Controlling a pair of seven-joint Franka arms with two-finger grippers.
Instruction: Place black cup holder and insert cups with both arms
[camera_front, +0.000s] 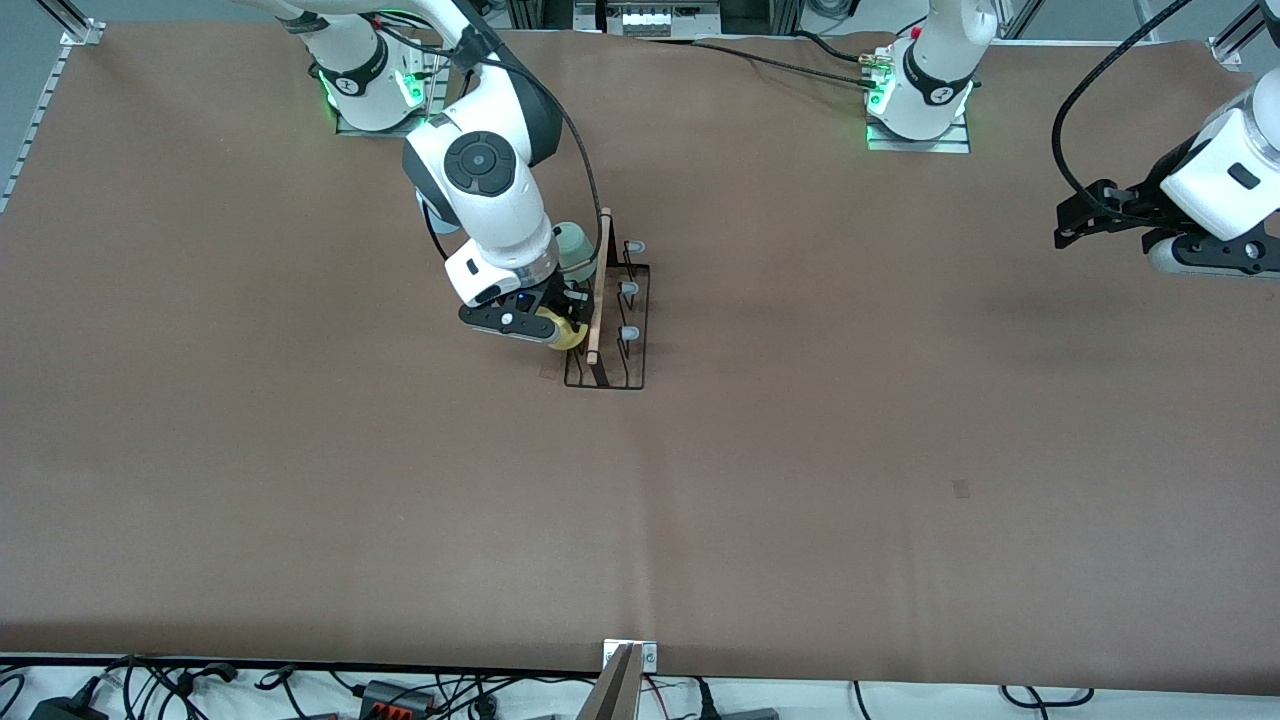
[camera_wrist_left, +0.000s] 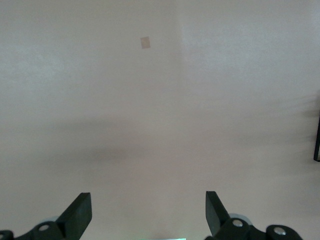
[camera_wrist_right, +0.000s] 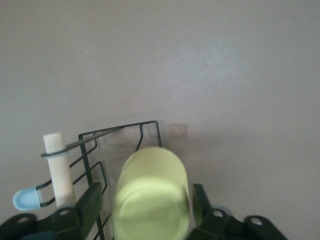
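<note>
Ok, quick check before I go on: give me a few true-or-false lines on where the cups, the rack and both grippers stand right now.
1. The right gripper has let go of the yellow cup. True.
2. The left gripper holds the blue cup. False: its jaws are open and empty, over bare table at the left arm's end.
3. The rack stands on the table. True.
4. The green cup lies by itself near the front camera. False: it is at the rack, beside the rod handle, on the right arm's side.
5. The yellow cup is at the rack. True.
</note>
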